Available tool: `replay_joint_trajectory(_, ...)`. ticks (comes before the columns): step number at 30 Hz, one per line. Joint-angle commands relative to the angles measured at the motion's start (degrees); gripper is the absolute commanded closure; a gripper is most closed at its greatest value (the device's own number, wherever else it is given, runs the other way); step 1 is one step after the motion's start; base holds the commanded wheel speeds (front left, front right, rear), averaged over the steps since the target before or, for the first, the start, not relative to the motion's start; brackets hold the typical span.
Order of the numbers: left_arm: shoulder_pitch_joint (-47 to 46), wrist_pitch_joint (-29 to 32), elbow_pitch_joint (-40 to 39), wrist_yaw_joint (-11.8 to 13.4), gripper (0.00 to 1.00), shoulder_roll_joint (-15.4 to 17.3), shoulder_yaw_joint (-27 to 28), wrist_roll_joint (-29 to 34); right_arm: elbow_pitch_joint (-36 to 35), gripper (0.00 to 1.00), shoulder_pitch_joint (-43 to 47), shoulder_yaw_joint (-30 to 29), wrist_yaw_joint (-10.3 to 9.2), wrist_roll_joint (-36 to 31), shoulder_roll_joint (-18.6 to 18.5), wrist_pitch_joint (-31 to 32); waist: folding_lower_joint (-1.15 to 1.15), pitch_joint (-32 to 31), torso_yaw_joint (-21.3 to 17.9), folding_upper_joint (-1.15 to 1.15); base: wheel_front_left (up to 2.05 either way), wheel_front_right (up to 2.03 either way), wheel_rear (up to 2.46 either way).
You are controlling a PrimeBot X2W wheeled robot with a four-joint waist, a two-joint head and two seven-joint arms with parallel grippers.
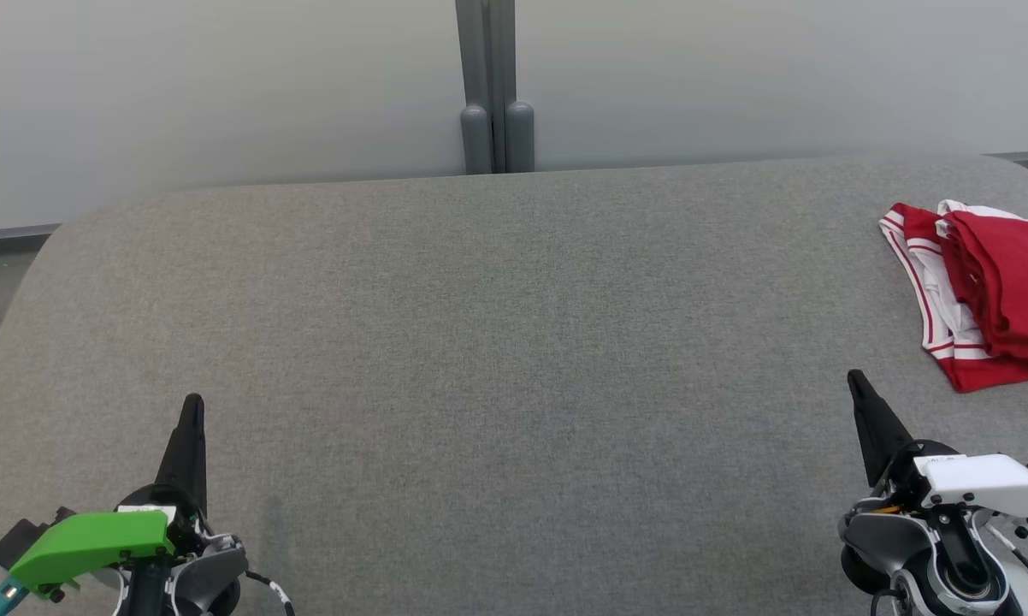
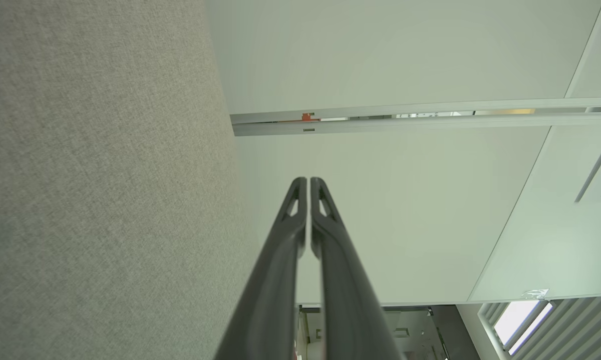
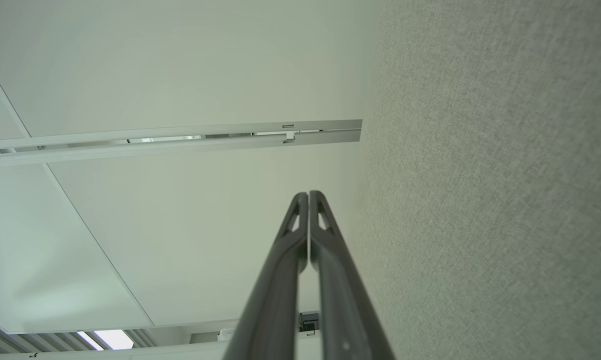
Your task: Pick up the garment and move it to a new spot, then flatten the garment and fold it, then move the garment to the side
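Folded red-and-white garment (image 1: 984, 291) lies at the grey worktop's (image 1: 497, 342) far right edge. Left pincer (image 1: 192, 406) and right pincer (image 1: 856, 381) rest pressed together, empty. Setting aside looks done, and nothing further seems needed.

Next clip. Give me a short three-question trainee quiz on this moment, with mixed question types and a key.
1. True or false: the red garment with white striped trim lies in the middle of the grey fabric-covered table.
2. Multiple choice: the left gripper and right gripper are A) both open, B) both shut on nothing, C) both shut on the garment.
3. Fill in: the garment lies nearer the ____ gripper.
Key: 1 false, it lies at the table's right side, partly cut off by the edge of the head view. 2 B. 3 right.
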Motion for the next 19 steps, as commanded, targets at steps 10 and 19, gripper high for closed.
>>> replay_joint_trajectory(10, -0.95, 0.32, 0.1, -0.32, 1.0, -0.19, 0.43, 0.44, 0.13, 1.0, -0.36, -0.36, 0.02, -0.29, 0.23, 0.38, 0.0, 0.0, 0.0, 0.0, 0.0, 0.0, 0.0)
replay_joint_trajectory(19, -0.97, 0.44, 0.11, -0.32, 1.0, -0.34, 0.61, 0.56, 0.14, 1.0, -0.38, -0.5, 0.02, -0.46, 0.33, 0.54, 0.0, 0.0, 0.0, 0.0, 0.0, 0.0, 0.0)
